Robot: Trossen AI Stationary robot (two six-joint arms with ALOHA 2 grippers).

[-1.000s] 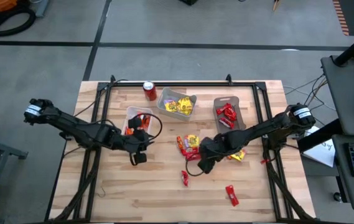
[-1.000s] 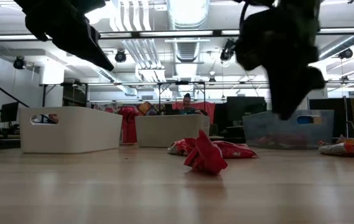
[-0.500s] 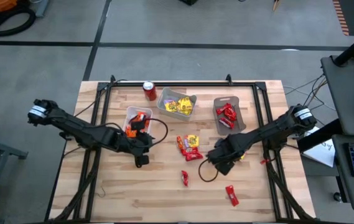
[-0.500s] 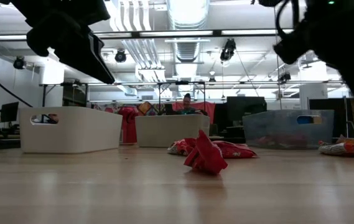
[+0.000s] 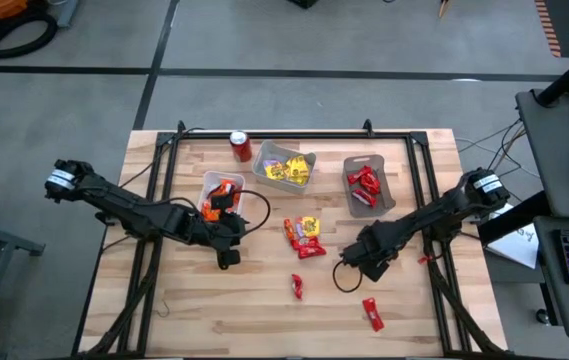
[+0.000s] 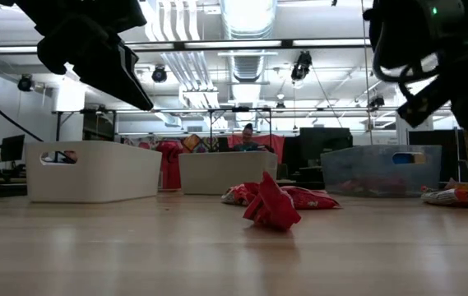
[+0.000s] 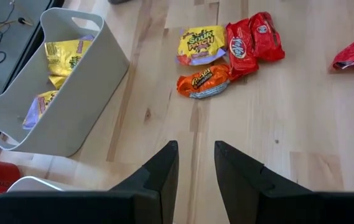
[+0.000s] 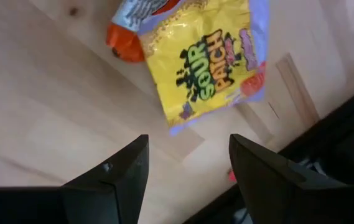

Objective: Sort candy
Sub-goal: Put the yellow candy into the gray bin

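Candy lies loose on the wooden table: a cluster of red, yellow and orange packets (image 5: 304,236), a red piece (image 5: 297,287) and another red piece (image 5: 372,313) near the front. My right gripper (image 8: 186,163) is open and points steeply down just short of a yellow Sour Patch packet (image 8: 211,62) and an orange wrapper (image 8: 124,43); it touches neither. In the high view it (image 5: 369,262) hangs right of the cluster. My left gripper (image 7: 195,165) hovers left of the cluster (image 5: 226,258), open by a narrow gap, holding nothing.
Three bins stand at the back: a white one with orange candy (image 5: 219,193), a middle one with yellow packets (image 5: 286,167), a right one with red pieces (image 5: 367,185). A red soda can (image 5: 240,146) stands behind them. A black frame (image 5: 419,190) borders the table.
My right gripper has swung toward the table's right edge and sunk, tipping from a slant to point steeply down. My left arm has kept nearly still. No candy has moved.
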